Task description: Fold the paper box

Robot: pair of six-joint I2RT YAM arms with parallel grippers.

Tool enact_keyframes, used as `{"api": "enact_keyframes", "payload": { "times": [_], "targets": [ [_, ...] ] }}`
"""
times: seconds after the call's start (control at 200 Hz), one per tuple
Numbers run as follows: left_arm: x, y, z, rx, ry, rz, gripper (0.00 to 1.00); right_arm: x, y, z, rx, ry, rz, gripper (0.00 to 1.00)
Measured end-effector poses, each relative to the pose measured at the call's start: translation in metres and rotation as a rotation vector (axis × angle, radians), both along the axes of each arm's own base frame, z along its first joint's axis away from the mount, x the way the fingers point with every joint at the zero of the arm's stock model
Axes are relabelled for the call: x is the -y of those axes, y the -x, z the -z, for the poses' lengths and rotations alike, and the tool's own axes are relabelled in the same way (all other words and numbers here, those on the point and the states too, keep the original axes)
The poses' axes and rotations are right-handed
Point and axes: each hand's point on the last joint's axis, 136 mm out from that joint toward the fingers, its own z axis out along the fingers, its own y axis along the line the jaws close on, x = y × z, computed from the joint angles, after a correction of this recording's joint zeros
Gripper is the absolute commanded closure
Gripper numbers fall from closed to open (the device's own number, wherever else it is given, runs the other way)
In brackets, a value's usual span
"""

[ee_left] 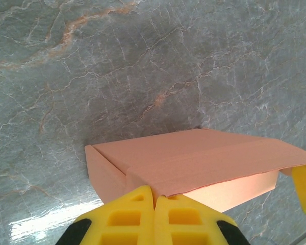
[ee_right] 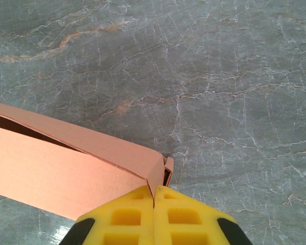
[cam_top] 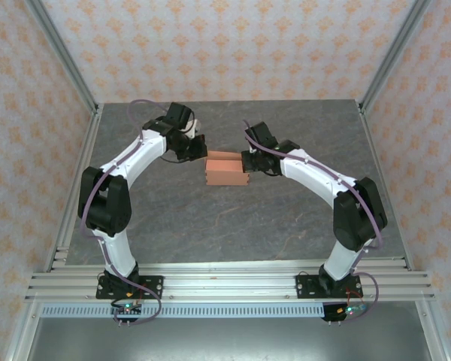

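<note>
Left wrist view: left gripper [ee_left: 154, 196] has its yellow fingers pressed together with no gap, their lower parts cut off by the frame. The lid edge of the paper box [ee_left: 194, 155] meets the tips; cannot tell whether card is nipped between them. Box's right end runs off frame.

Right wrist view: right gripper [ee_right: 154, 193] likewise clenched, its seam at a box corner, pinch unclear. Box's left end cut off, interior in shadow, lid slightly ajar.

From above: box sits mid-table [cam_top: 210, 218], between both grippers.
</note>
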Motion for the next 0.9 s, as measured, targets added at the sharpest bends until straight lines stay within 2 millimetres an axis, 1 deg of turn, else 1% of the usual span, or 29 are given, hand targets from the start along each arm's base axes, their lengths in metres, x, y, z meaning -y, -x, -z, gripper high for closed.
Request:
{"api": "enact_keyframes", "payload": {
  "times": [0.46,0.901],
  "targets": [
    [0.001,-0.008,0.001,-0.026,0.084,-0.049,1.0,0.0,-0.001,0.0,0.003,0.002,0.002,1.0],
    [0.005,-0.014,0.004,-0.007,0.122,-0.071,1.0,0.002,0.0,0.002,0.003,0.01,0.007,1.0]
  ]
}}
